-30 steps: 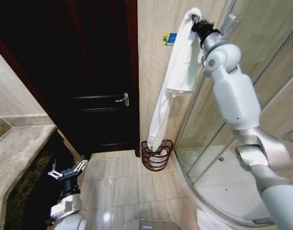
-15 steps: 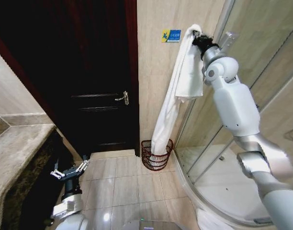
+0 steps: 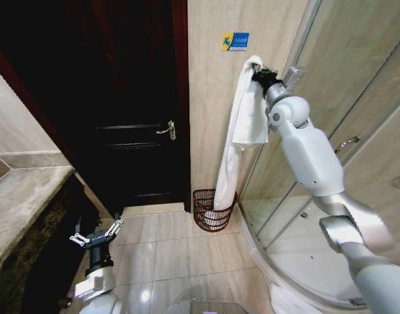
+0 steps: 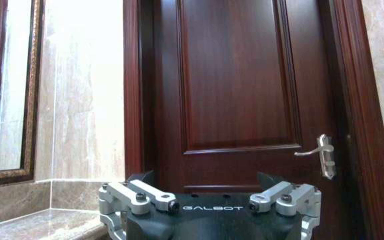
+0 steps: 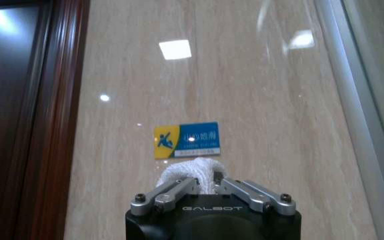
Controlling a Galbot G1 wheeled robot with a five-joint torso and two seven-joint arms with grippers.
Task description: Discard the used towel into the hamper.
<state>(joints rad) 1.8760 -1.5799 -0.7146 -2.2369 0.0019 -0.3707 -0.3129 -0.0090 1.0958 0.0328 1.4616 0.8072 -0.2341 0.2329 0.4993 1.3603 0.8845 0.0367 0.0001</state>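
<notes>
Your right gripper (image 3: 257,72) sits high at about 1 o'clock in the head view, arm stretched up toward the beige tile wall (image 3: 210,91). Its fingers are clamped on the top of the white towel (image 3: 242,124); the right wrist view shows a bunched white tuft pinched between both fingers (image 5: 177,191). The towel hangs straight down from the grip along the wall, folded wider near the top and narrowing to a strip lower down.

The hamper (image 3: 212,210) stands on the floor tiles (image 3: 170,252) at about 6 o'clock from the gripper, against the wall, between the dark wooden door (image 3: 131,118) and the glass shower enclosure (image 3: 331,98). The towel's lower end reaches inside the hamper rim; white fabric shows through the wire ribs.

A blue and yellow sign (image 3: 235,41) is on the wall just above the gripper, at its 11 o'clock.

Your left gripper (image 3: 95,235) is low at 7 o'clock in the head view, beside the stone counter (image 3: 20,196), fingers spread and holding nothing. It faces the door, with the door handle (image 4: 322,152) in its wrist view.
</notes>
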